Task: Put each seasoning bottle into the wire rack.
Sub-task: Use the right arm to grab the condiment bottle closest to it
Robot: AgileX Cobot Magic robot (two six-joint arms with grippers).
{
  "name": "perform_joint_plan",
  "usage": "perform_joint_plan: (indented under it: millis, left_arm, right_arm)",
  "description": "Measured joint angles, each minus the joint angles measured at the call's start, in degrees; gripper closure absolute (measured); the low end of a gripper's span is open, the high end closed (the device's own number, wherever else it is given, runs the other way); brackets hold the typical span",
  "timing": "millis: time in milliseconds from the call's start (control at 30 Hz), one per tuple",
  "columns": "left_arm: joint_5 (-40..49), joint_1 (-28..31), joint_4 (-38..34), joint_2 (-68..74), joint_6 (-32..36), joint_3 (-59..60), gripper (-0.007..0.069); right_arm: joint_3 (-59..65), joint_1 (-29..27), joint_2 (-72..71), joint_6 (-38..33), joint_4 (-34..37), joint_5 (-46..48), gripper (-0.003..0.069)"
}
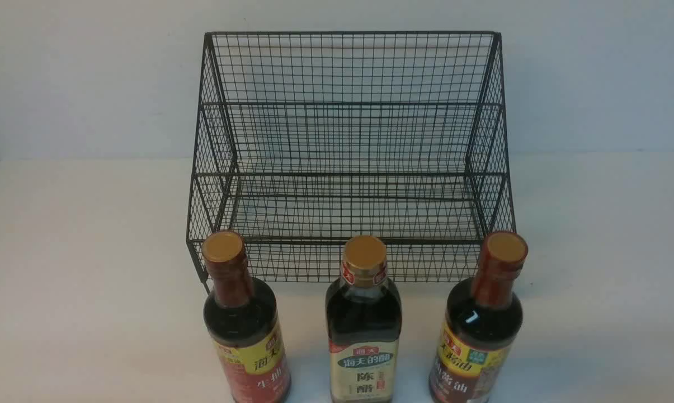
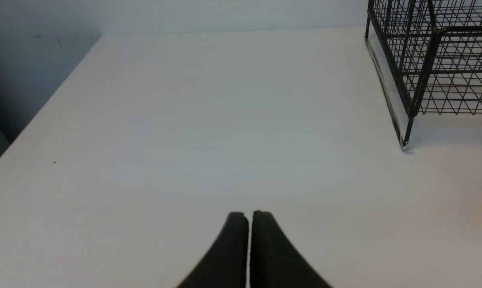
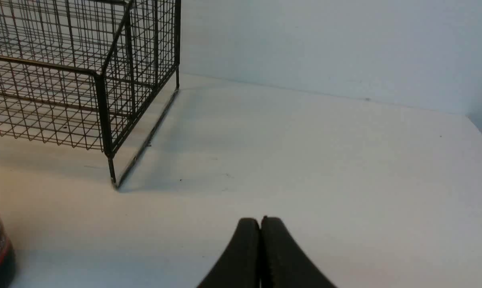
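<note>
I logged left gripper (image 2: 249,216), jaws pressed together above the table (image 2: 185,120) — left bottle (image 1: 241,322), middle bottle (image 1: 363,324), right bottle (image 1: 482,322), upright in a row on it, just before the wire rack (image 1: 348,104) — right gripper (image 3: 260,222), jaws likewise together.

My rack (image 1: 348,104) is black wire, a square grid on the back and a diamond-looking mesh on the sides. The left bottle (image 1: 246,330) is dark, with a tan-gold cap, a red-brown neck and a yellow-and-red label. The right bottle (image 1: 480,330) has the same colours plus a small green patch. The middle bottle (image 1: 363,336) has a gold cap and a cream label with a green band. The table (image 1: 79,252) is white. My left gripper (image 2: 249,218) and right gripper (image 3: 260,222) are matte black.
</note>
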Motion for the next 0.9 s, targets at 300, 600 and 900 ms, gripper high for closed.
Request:
perform_joint_plan:
  millis: [300,600,900]
  left_arm:
    - [0.0,0.0,0.0,0.0,0.0,0.0,0.0629]
    - [0.0,0.0,0.0,0.0,0.0,0.0,0.0629]
    - [0.0,0.0,0.0,0.0,0.0,0.0,0.0629]
  right_arm:
    - [0.0,0.0,0.0,0.0,0.0,0.0,0.0673]
    - [0.0,0.0,0.0,0.0,0.0,0.0,0.0673]
    - [0.0,0.0,0.0,0.2,0.6,-0.2,0.0673]
